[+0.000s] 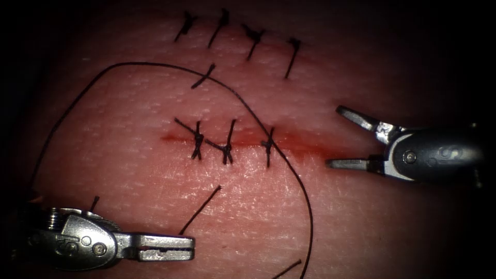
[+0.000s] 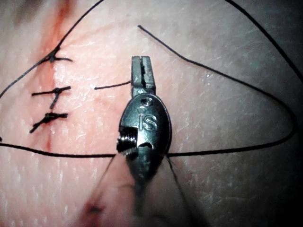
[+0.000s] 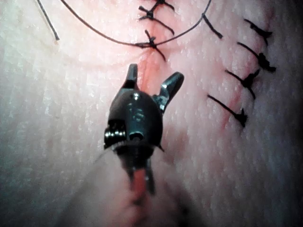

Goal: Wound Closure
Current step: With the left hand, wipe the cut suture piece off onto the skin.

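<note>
— Where is the cut (image 1: 248, 140), and which way does it run?

— It lies across the middle of the tissue (image 1: 361, 217), its long axis left to right in the endoscope view, with red fluid (image 1: 305, 147) along it. Three knotted stitches (image 1: 226, 143) cross it on its left part; its right end is unstitched.

— And the thread (image 1: 305, 206)?

— A long dark strand runs from the rightmost of those three stitches, down the near side and off the near edge. Its other branch arcs up and left over the far side, then curves down toward the left edge. A short cut end (image 1: 200, 209) lies loose on the near side, pointing up and to the right.

— What does the left tool (image 1: 181, 248) hold?

— Nothing that I can see. Its jaws are pressed together, pointing right, on the near side of the cut, with the cut end just beside them.

— The right tool (image 1: 336, 137)?

— Spread wide, empty, pointing left at the unstitched right end of the cut, one jaw on each side of it.

— The needle?

— I cannot tell where it is.

— Anything else around?

— An older row of four stitches (image 1: 248, 36) on the far side, and one lone stitch (image 1: 204, 76) that the thread's arc crosses.
</note>
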You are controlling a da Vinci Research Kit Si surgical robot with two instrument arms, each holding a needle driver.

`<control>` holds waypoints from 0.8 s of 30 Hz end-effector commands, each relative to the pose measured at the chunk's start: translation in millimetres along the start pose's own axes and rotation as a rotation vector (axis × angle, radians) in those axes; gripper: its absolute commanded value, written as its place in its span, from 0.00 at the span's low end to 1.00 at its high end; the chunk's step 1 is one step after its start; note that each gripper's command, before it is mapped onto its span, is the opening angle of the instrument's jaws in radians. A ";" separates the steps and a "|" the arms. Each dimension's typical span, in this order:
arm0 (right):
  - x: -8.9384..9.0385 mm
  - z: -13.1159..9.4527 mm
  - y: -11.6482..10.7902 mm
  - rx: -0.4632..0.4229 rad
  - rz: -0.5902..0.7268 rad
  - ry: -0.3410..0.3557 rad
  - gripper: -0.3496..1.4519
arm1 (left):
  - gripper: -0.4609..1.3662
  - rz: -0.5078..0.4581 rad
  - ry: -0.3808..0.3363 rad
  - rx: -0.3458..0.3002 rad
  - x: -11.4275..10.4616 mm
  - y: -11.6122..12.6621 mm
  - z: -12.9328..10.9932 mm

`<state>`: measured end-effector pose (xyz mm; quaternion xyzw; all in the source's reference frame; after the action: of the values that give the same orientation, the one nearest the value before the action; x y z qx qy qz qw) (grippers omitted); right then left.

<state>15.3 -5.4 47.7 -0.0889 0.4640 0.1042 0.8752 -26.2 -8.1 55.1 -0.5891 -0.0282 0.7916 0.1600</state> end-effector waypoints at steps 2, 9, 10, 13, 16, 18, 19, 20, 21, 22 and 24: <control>-0.1 0.0 0.0 0.009 0.000 0.001 0.97 | 0.06 -0.028 0.010 -0.030 -0.5 0.1 0.1; 0.0 -0.1 -0.1 0.009 0.000 0.002 0.97 | 0.06 -0.167 0.026 -0.085 -4.3 1.2 1.1; 0.0 -0.1 -0.1 0.009 0.000 0.002 0.97 | 0.06 -0.179 0.026 -0.087 -4.7 1.3 1.2; 0.0 -0.1 -0.2 0.009 0.000 0.002 0.96 | 0.10 -0.225 0.026 -0.088 -5.9 1.5 1.4; 0.1 -0.1 -0.2 0.009 0.000 0.001 0.96 | 0.22 -0.256 0.026 -0.086 -7.0 1.6 1.7; 0.1 -0.1 -0.2 0.009 0.000 0.001 0.96 | 0.34 -0.287 0.023 -0.089 -7.4 1.7 1.7; 0.1 -0.1 -0.2 0.009 0.000 0.001 0.96 | 0.43 -0.314 0.020 -0.080 -7.6 1.7 1.7; 0.1 -0.1 -0.3 0.009 0.000 0.001 0.96 | 0.46 -0.319 0.020 -0.077 -7.7 1.7 1.7; 0.2 0.0 -0.3 0.009 0.001 0.001 0.96 | 0.50 -0.330 0.020 -0.074 -7.9 1.8 1.6; 0.2 -0.1 -0.3 0.009 0.001 0.001 0.96 | 0.51 -0.335 0.020 -0.074 -7.9 1.8 1.6; 0.2 -0.1 -0.4 0.009 0.001 0.001 0.96 | 0.55 -0.349 0.021 -0.072 -8.3 2.0 1.2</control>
<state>15.5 -5.8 47.5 -0.0878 0.4647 0.1040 0.8749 -25.3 -12.3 62.8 -0.5875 -0.1597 0.7442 0.2748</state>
